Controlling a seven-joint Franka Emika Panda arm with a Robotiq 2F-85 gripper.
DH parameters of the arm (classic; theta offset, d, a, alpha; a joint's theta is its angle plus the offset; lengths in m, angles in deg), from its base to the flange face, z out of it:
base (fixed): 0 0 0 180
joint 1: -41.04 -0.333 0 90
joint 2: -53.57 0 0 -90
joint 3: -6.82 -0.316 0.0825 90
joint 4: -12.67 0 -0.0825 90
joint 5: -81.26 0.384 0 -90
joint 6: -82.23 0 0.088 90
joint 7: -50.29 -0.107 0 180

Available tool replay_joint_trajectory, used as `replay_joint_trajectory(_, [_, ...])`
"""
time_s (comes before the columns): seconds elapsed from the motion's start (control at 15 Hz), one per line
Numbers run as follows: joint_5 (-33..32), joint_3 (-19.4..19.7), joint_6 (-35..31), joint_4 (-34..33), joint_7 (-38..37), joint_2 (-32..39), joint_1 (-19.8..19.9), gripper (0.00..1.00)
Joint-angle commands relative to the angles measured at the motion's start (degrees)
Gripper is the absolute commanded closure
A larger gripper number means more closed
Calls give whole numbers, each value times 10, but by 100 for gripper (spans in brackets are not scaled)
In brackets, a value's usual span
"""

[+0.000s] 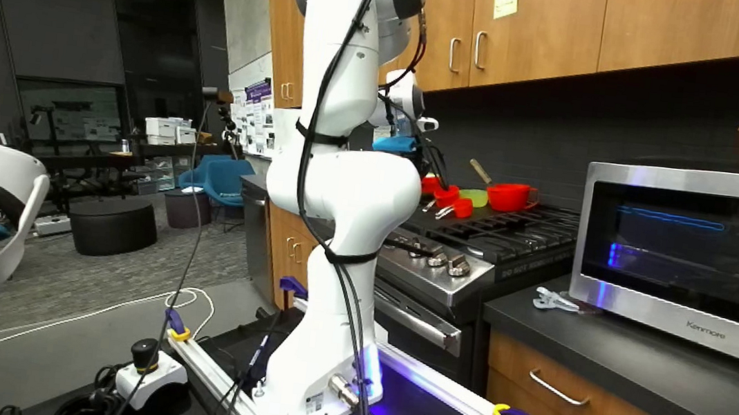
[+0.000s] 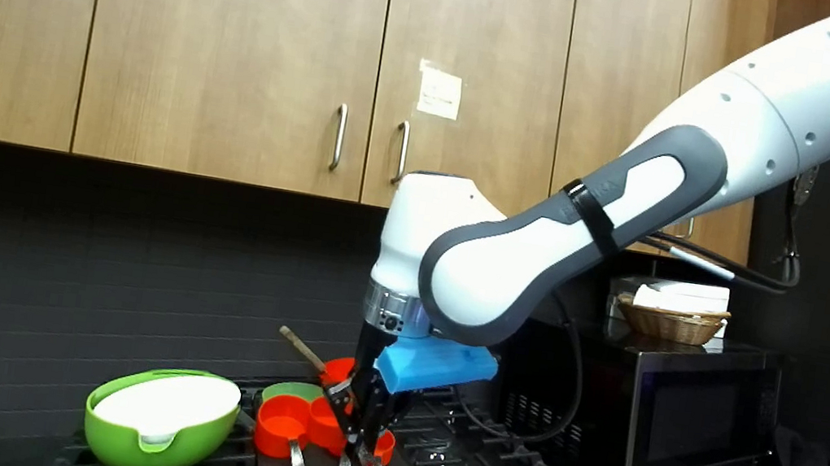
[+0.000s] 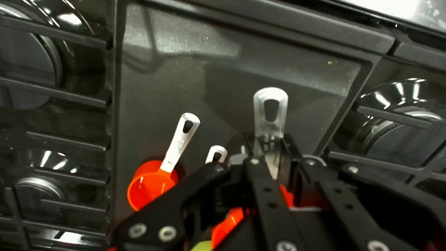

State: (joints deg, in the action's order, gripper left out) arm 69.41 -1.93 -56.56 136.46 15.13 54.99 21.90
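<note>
In the wrist view my gripper is shut on the flat silver handle of a red measuring cup, with the handle's slotted end sticking out past the fingertips. Only a sliver of that cup shows between the fingers; whether it rests or hangs cannot be told. A smaller red cup lies to the left on the black griddle. Another handle pokes out beside the fingers. In an exterior view a red cup and the small cup sit either side of the gripper.
Behind the cups are a green dish and a red pot with a wooden handle leaning from it. A large green bowl stands on the grates. Beside the stove is a microwave; cabinets hang above.
</note>
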Motion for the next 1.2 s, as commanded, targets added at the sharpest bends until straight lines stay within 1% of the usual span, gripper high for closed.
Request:
replay_joint_trajectory(0.0, [1, -23, 17, 23, 7, -11, 17, 96])
replay_joint_trajectory(0.07, [9, -27, 22, 22, 16, -8, 18, 96])
replay_joint_trajectory(0.27, [6, -33, 35, 19, 22, 2, 20, 96])
replay_joint_trajectory(0.67, [-1, -35, 40, 12, 29, 18, 22, 96])
replay_joint_trajectory(1.0, [-33, -31, 42, -12, 22, 47, 19, 96])
replay_joint_trajectory(1.07, [-36, -31, 39, -14, 22, 49, 18, 80])
replay_joint_trajectory(1.13, [-40, -30, 39, -16, 22, 50, 17, 56])
